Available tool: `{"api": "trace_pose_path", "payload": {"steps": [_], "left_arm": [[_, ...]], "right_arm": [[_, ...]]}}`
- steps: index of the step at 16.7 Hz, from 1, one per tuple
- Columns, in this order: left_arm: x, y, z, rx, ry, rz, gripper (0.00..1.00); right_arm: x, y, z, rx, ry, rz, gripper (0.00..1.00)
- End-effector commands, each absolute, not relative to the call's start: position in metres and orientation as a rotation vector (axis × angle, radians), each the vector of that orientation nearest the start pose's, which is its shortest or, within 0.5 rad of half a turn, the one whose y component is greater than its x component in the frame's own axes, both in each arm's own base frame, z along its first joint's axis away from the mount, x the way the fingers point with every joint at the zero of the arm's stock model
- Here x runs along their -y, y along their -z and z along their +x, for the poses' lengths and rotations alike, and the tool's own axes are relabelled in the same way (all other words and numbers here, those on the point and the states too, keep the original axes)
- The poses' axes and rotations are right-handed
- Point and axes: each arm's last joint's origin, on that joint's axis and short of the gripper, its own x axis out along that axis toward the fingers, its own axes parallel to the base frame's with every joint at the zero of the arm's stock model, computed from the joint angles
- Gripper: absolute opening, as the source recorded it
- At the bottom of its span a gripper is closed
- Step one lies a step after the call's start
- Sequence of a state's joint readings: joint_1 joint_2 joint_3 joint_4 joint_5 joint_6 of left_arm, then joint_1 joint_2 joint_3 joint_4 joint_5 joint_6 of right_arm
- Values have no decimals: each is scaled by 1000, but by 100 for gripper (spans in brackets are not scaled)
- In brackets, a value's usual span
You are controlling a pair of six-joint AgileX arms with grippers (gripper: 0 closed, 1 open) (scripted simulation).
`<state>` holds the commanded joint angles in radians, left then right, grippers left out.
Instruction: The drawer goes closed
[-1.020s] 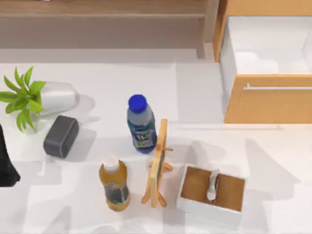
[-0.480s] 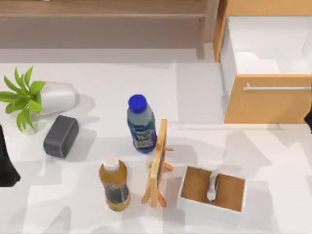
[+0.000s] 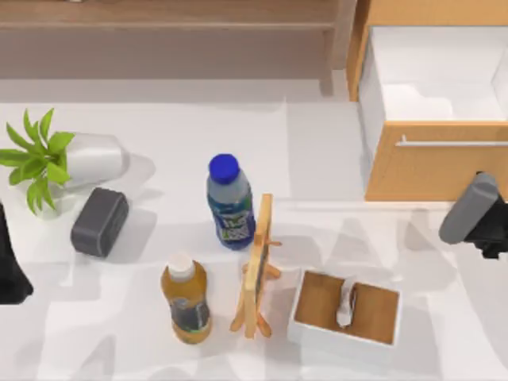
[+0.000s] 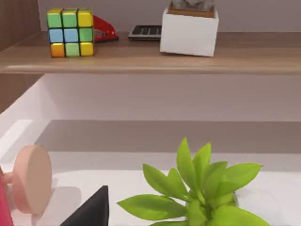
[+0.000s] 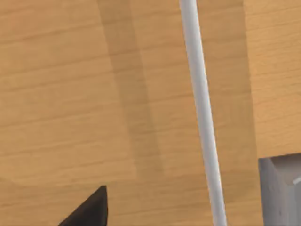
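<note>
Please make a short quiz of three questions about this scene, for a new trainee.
1. True or false: the drawer is fully shut.
2. Which arm is near the drawer front? A) left B) right
3. Fill in: the blue-capped bottle stands beside the ____.

Key:
1. False; it is pulled out, its white inside showing.
2. B; the right gripper is just before the front panel at the table's right edge, while the left arm is parked at the left edge.
3. Easel.
</note>
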<state>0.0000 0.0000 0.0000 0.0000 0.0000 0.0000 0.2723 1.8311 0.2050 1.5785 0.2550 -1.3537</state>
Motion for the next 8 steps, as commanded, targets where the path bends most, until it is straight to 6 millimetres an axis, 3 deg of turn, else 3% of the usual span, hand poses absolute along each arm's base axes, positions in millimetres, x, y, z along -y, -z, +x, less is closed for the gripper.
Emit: {"api": "trace_pose_path", "payload": {"steps": [4, 8], "left_arm": [[1, -160, 106, 0, 0, 0, 100], [1, -160, 106, 0, 0, 0, 100]], "right_arm": [[-69, -91, 228, -7, -4, -1542, 100], [-71, -89, 228, -8, 8, -1571, 100]]}}
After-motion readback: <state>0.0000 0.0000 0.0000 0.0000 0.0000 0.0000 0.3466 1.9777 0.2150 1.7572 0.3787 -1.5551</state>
